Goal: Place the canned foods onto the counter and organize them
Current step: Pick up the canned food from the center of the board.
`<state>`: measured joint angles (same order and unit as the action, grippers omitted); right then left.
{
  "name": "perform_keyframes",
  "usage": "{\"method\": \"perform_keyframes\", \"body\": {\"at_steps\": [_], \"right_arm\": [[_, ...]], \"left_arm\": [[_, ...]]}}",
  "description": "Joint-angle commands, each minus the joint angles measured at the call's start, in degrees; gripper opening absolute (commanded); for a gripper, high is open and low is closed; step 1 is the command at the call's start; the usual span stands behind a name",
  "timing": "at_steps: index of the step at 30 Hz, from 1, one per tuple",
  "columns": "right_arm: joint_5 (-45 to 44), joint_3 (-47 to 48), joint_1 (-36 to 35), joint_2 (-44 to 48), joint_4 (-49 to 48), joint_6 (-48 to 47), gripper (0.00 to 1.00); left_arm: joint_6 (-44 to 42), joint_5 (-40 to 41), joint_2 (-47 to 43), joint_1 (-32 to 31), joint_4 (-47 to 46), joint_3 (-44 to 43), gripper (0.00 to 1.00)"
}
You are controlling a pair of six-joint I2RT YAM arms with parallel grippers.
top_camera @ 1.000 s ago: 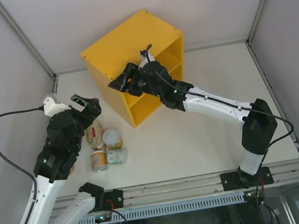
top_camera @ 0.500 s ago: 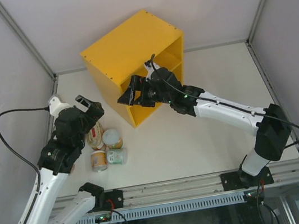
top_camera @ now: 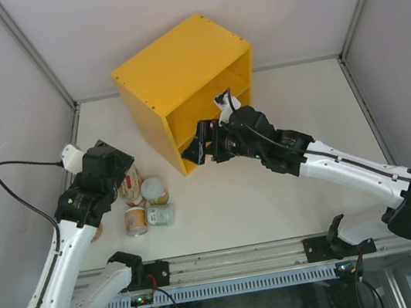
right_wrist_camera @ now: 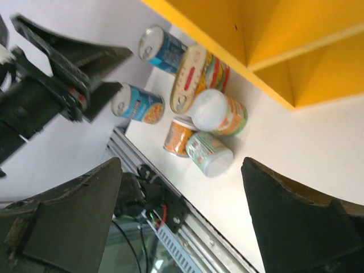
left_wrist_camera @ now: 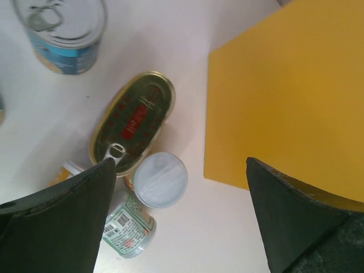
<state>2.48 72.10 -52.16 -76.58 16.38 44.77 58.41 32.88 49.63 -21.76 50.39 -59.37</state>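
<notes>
On the white surface (top_camera: 291, 203), a yellow shelf box (top_camera: 176, 65) with a huddle of tins (top_camera: 154, 190) just left of it.
Left fingers (left_wrist_camera: 62, 222) and right fingers (right_wrist_camera: 296, 222) both gape, holding nothing. The flat oval tin (left_wrist_camera: 133, 122) looks rigid, slick, hefty; I'd pinch across its narrow sides.

The shelf unit (top_camera: 176, 69) stands on the table (top_camera: 289, 187), toward its far side. The cans cluster left-front of the shelf unit. An upright can (top_camera: 154, 189) is nearest it and an oval tin (top_camera: 128, 188) lies farther left. Two cans lie on their sides (top_camera: 136, 220) (top_camera: 161, 214) farther forward.
</notes>
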Motion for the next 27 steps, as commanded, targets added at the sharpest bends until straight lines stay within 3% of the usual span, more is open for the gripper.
{"method": "perform_keyframes", "body": {"at_steps": [1, 16, 27], "right_arm": [[-5.29, -2.39, -2.85, 4.88, 3.72, -4.12, 0.86], [-12.3, -11.81, -7.08, 19.18, 6.69, -5.29, 0.85], [-12.75, -13.92, -7.13, 22.52, 6.91, -7.87, 0.85]], "left_arm": [[5.79, 2.24, -0.9, 4.92, 3.76, 0.14, 1.0], [16.41, -0.64, 11.05, 20.72, 8.04, 0.45, 1.0], [10.27, 1.85, 23.46, 25.85, 6.16, -4.52, 1.0]]}}
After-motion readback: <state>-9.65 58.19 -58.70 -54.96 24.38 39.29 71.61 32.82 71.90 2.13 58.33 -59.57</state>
